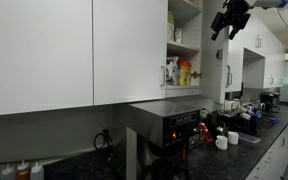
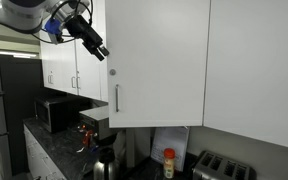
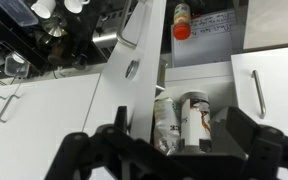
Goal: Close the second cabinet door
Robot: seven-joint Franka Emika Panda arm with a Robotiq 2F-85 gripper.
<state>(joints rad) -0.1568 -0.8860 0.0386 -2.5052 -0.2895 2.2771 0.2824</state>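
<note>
The second cabinet door (image 2: 159, 60) is a tall white panel with a short silver bar handle (image 2: 117, 98) at its lower left edge. It stands swung open. In an exterior view it shows from the side (image 1: 216, 70) next to the open shelves (image 1: 184, 50). In the wrist view I see its edge (image 3: 134, 75) from above, with a can (image 3: 194, 120) and a bag (image 3: 164, 122) on the shelf behind it. My gripper (image 2: 94, 45) is open and empty, up high by the door's outer edge, apart from it. It also shows in the other exterior view (image 1: 229, 20) and the wrist view (image 3: 169, 160).
Closed white doors flank the opening (image 1: 44, 50), one with its own handle (image 3: 259, 90). Below are a dark counter, a coffee machine (image 1: 174, 125), a microwave (image 2: 54, 112), a kettle (image 2: 106, 160), a toaster (image 2: 224, 168) and a red-capped bottle (image 2: 168, 160).
</note>
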